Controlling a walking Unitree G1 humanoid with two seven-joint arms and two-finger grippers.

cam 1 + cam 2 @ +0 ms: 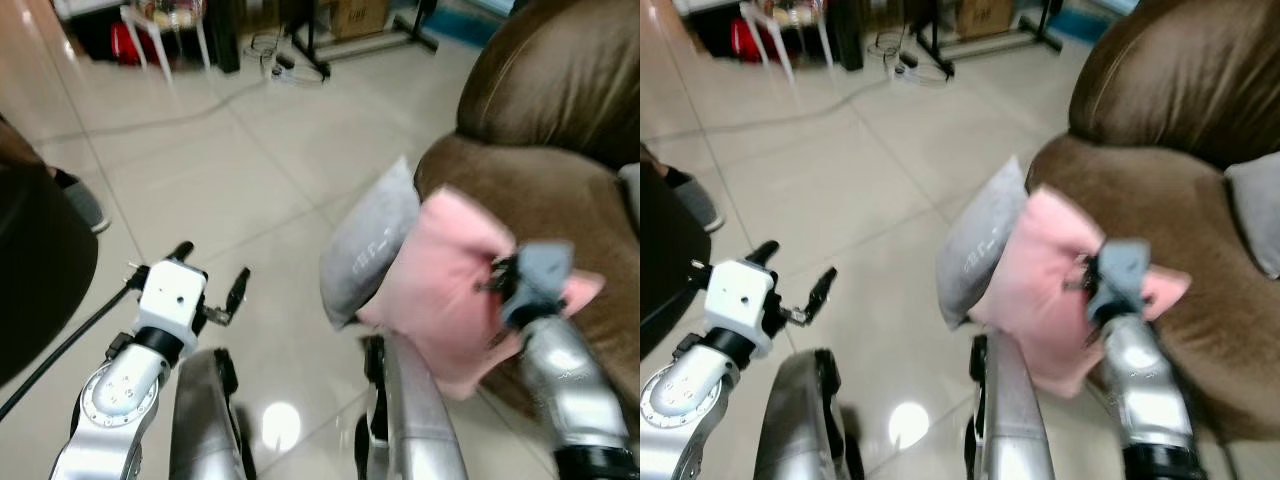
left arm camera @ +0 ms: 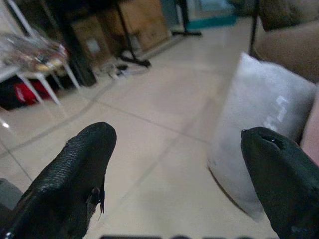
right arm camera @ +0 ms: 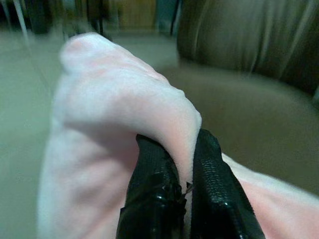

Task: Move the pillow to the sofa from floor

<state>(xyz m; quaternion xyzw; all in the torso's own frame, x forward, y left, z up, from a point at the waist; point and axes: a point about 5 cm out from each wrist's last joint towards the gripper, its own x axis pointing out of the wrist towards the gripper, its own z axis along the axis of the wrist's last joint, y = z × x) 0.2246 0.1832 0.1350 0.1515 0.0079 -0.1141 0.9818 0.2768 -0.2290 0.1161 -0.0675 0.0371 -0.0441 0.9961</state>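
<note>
pink pillow (image 1: 445,290): plain soft pink, no pattern
grey pillow (image 1: 368,245): light grey with a small pale marking on its face
sofa (image 1: 560,120): dark brown, plush sheen
floor (image 1: 250,170): glossy cream tiles with thin darker joints
left claw (image 1: 212,283): black fingers on a white wrist block, silver arm
right claw (image 3: 185,191): black fingers, grey wrist block, silver arm
shoe (image 1: 82,200): grey

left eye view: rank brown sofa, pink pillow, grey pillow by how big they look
1. brown sofa
2. pink pillow, held in the right gripper
3. grey pillow, partly hidden behind the pink one, so its rank is unsure
</note>
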